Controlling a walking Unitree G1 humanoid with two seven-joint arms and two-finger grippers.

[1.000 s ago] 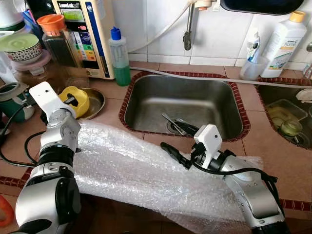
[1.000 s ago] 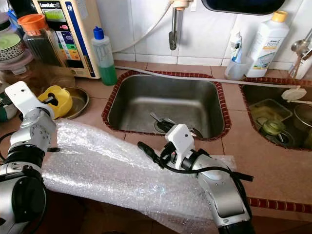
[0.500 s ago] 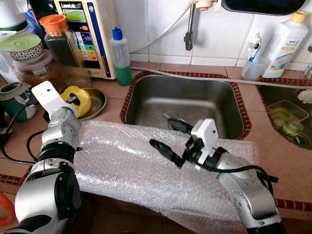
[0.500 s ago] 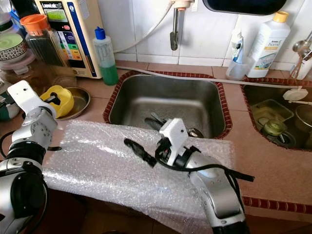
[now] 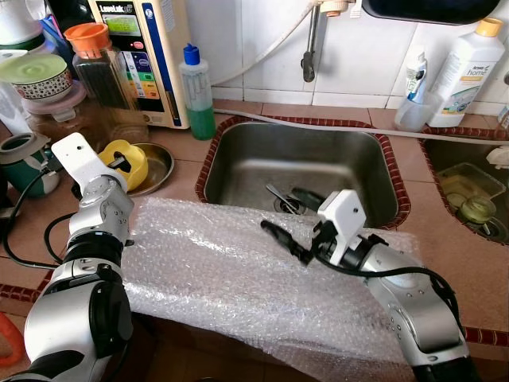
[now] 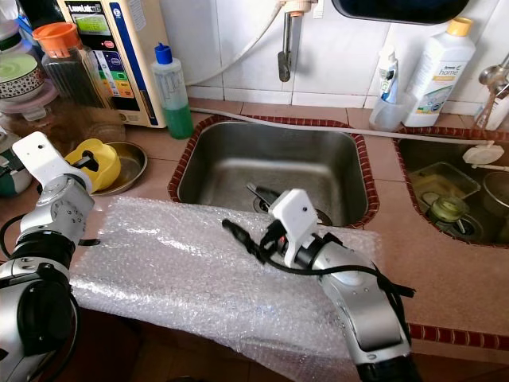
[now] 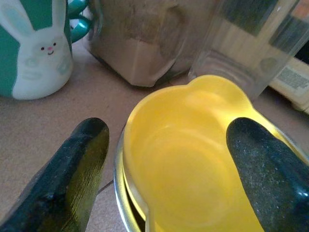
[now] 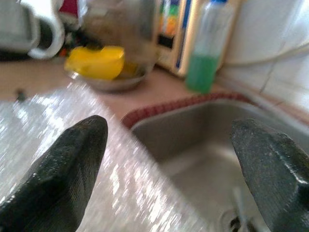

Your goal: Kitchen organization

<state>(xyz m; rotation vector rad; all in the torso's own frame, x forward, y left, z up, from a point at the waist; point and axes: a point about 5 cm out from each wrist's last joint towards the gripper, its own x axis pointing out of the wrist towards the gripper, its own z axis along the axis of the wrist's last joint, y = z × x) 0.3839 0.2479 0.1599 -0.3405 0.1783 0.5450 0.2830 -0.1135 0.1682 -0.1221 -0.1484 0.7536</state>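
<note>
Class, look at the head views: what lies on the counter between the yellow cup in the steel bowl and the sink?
Bare terracotta counter tile separates the yellow cup from the sink; the bubble wrap lies nearer the robot. The left eye view shows this.

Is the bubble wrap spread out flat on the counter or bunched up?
Spread out. The bubble wrap lies as one sheet along the counter's front edge, slightly rumpled, its near edge overhanging, with the right gripper open over it.

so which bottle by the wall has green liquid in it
The blue-capped bottle left of the sink; the white bottle on the right is opaque with an orange cap.
</note>
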